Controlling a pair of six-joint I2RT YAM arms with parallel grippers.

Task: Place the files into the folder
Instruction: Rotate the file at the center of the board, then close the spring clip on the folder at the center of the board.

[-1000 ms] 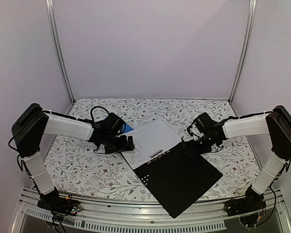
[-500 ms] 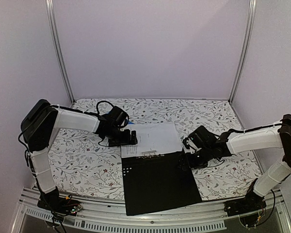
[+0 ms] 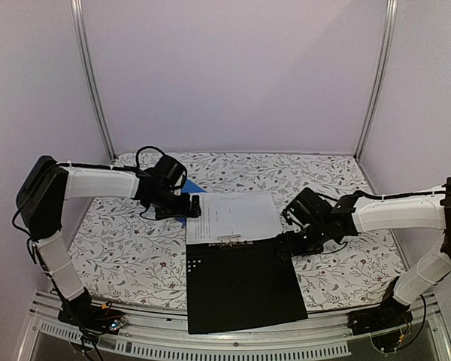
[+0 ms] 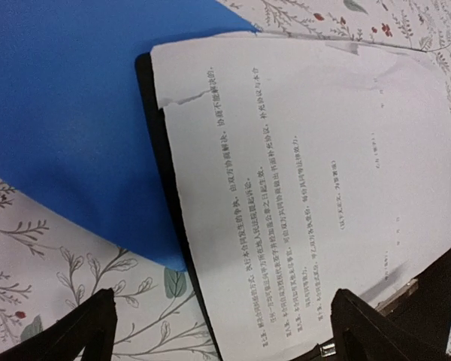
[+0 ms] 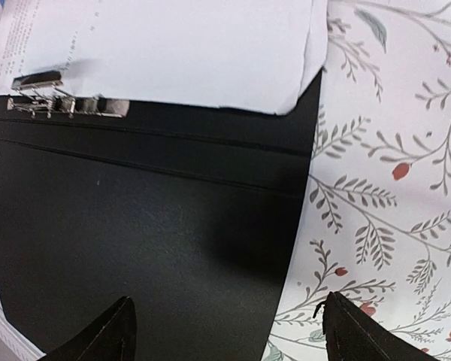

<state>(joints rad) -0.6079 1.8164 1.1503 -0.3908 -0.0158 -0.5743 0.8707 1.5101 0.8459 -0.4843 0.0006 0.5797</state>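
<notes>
The folder [image 3: 240, 282] lies open, black inside up, its near half reaching the table's front edge. The files [image 3: 233, 216], white printed sheets, lie on its far half above the metal clip [image 3: 231, 241]. My left gripper [image 3: 197, 207] is open, low over the sheets' left edge. In the left wrist view its jaws [image 4: 222, 331] straddle the files [image 4: 308, 150] and the folder's black rim [image 4: 161, 173]. My right gripper [image 3: 286, 247] is open at the folder's right edge. In the right wrist view it [image 5: 227, 316] spans the black inside [image 5: 135, 226] and the cloth, below the files [image 5: 188, 45] and clip [image 5: 60, 101].
A plain blue folder [image 3: 194, 188] lies under the far left corner of the open folder and also shows in the left wrist view [image 4: 68, 113]. A floral cloth [image 3: 120, 248] covers the table. Metal frame posts [image 3: 90, 75] stand at the back corners.
The open folder with the files has turned from diagonal to square with the table's front edge. My left gripper has moved to the sheets' left edge and my right gripper nearer along the folder's right edge.
</notes>
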